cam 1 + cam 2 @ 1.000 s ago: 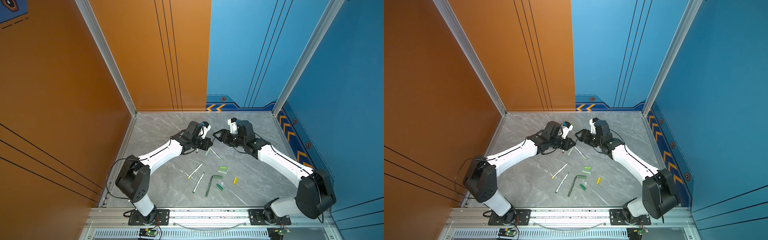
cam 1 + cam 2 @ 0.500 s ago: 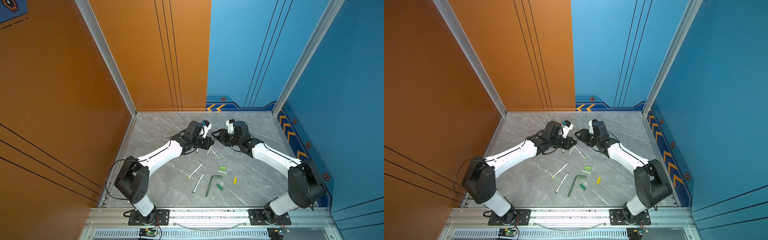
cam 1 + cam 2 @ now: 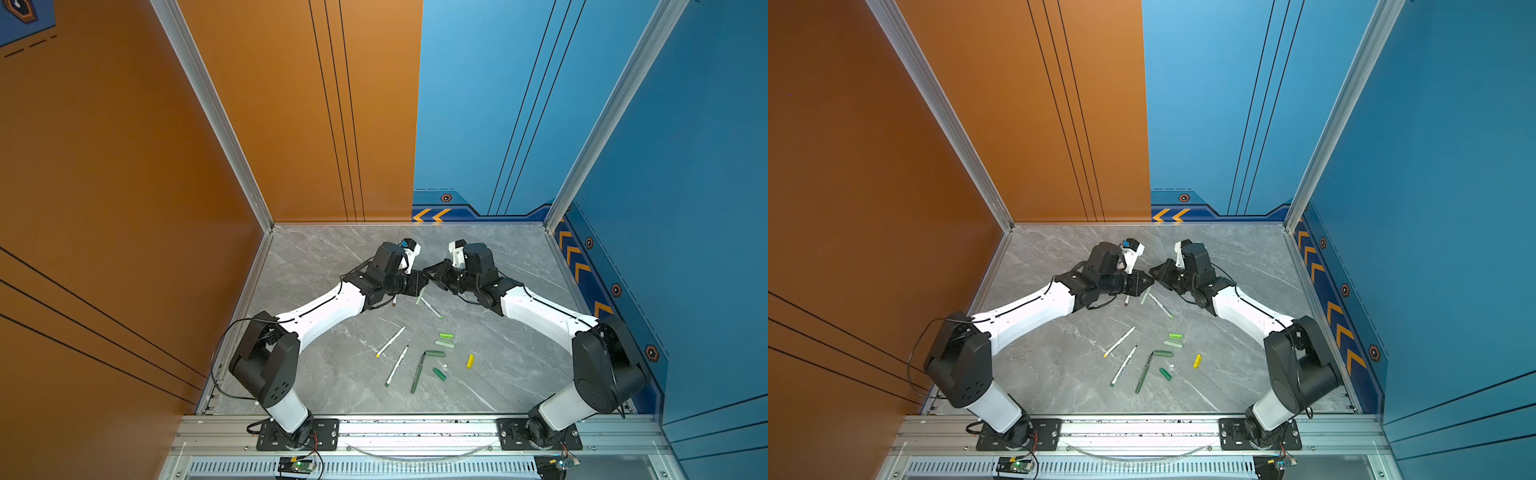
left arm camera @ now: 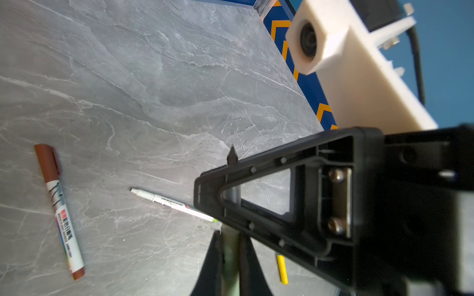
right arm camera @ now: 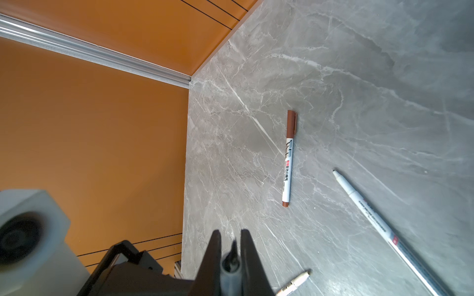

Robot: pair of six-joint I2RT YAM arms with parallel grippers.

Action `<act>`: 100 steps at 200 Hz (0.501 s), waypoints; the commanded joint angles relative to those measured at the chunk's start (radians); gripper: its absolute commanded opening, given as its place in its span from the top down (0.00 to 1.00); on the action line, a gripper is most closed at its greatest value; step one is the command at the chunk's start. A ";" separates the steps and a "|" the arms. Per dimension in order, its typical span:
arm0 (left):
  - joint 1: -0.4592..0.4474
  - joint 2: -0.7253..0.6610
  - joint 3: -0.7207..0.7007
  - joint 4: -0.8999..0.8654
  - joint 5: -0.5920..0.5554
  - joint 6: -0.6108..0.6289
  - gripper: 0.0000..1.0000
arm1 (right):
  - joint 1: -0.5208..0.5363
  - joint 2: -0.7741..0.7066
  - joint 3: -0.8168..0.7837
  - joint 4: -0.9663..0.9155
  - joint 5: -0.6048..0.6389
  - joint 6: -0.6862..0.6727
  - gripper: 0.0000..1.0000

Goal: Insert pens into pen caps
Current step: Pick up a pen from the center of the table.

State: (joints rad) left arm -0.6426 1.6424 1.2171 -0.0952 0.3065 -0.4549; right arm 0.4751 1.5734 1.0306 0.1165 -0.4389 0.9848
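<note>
Sage-green pen [image 4: 230, 261] sits above the tabletop [image 4: 154, 89], clamped by both the left end effector [image 4: 230, 239] and the right end effector [image 5: 231, 244], probably to steady its tip; the caps [image 3: 444, 343] lie nearby.

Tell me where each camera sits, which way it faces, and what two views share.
Top views: high above the front rail, looking down on the table; left arm and right arm show whole.
Left wrist: on the left arm, facing the blue wall; left claw and right wrist camera show.
Right wrist: on the right arm, facing the orange wall; right claw and left wrist camera show.
Shared: both wrist views show the brown-capped pen and the gripped sage-green pen.
</note>
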 commanded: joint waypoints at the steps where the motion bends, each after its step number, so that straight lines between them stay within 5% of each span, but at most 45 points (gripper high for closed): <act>1: -0.006 0.010 -0.020 0.023 -0.017 -0.016 0.94 | 0.005 -0.011 0.003 0.011 -0.012 -0.016 0.94; 29: -0.008 -0.005 -0.030 -0.018 -0.019 0.003 0.78 | 0.000 -0.035 0.019 -0.018 -0.002 -0.047 0.94; 100: -0.008 -0.008 -0.050 -0.054 -0.010 0.009 0.80 | -0.006 -0.093 -0.007 -0.034 0.009 -0.063 0.92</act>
State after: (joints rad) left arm -0.6540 1.6390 1.1927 -0.0944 0.3042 -0.4603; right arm 0.4751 1.5463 1.0302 0.0776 -0.4408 0.9417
